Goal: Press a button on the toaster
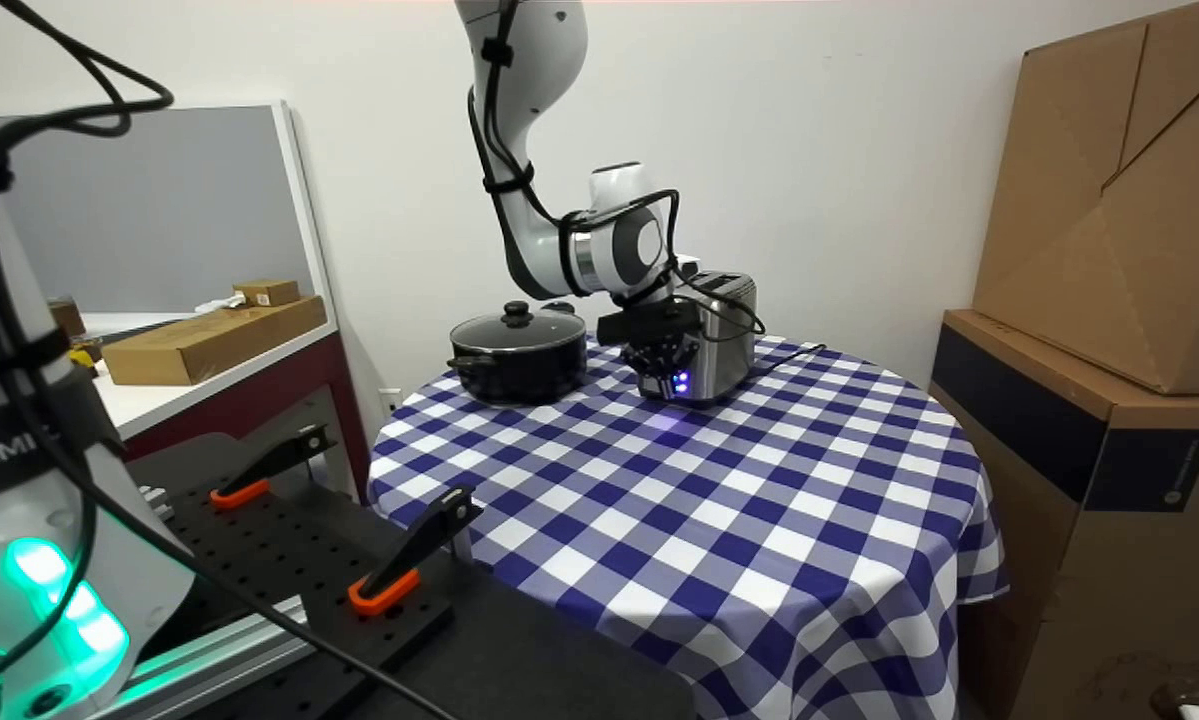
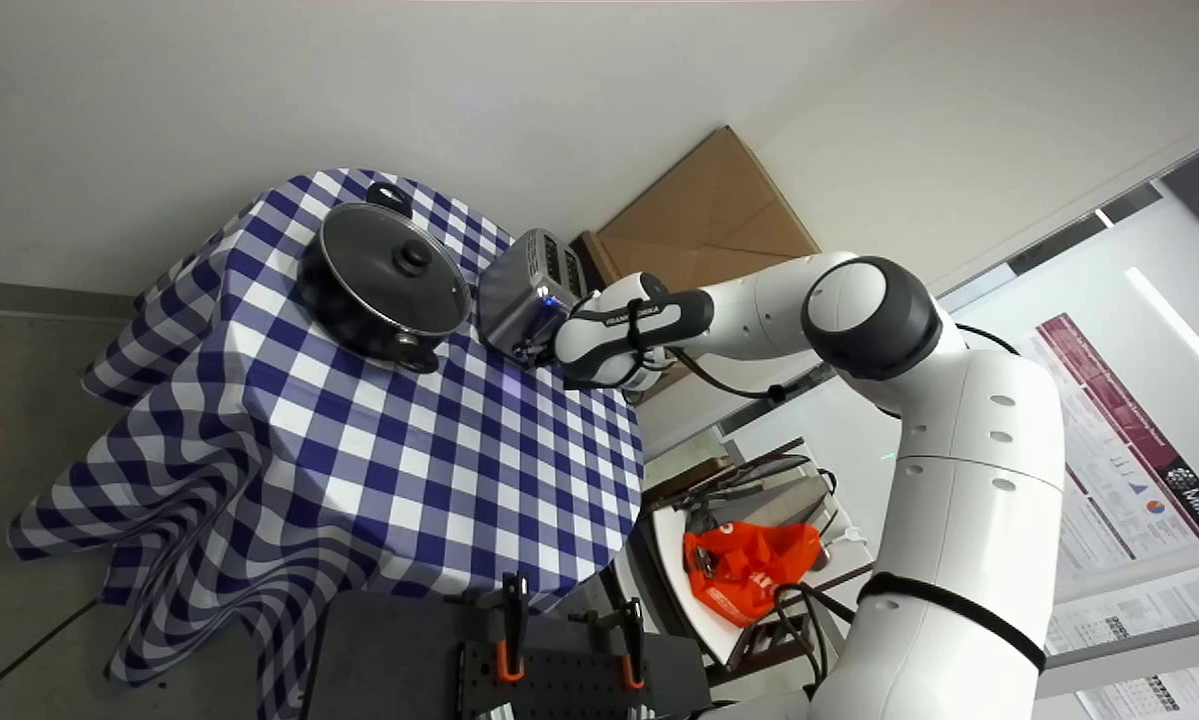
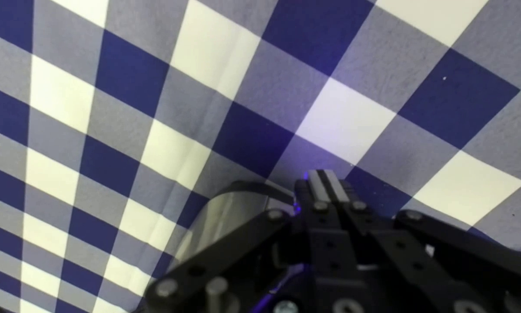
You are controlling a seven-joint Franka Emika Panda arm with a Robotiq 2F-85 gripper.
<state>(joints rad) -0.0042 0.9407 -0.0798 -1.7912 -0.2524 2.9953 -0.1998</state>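
The silver boxy toaster (image 1: 731, 345) stands upright near the back of the table, with blue-violet lights glowing on its front panel. It also shows in an exterior view (image 2: 507, 290) and partly in the wrist view (image 3: 225, 213). My gripper (image 1: 667, 388) points down in front of the lit panel. In the wrist view the gripper's fingertips (image 3: 327, 176) are together and hold nothing. They are right beside the toaster's front, near its base. I cannot tell whether they touch it. The gripper and wrist hide much of the panel and its buttons. The gripper (image 2: 531, 355) is partly hidden behind the wrist in an exterior view.
A black lidded pot (image 1: 521, 365) stands beside the toaster and also shows in an exterior view (image 2: 384, 285). A blue-and-white checked cloth (image 1: 679, 510) covers the round table. The wall is behind it. Large cardboard boxes (image 1: 1109, 230) stand beyond the table. A dark cord runs behind the toaster.
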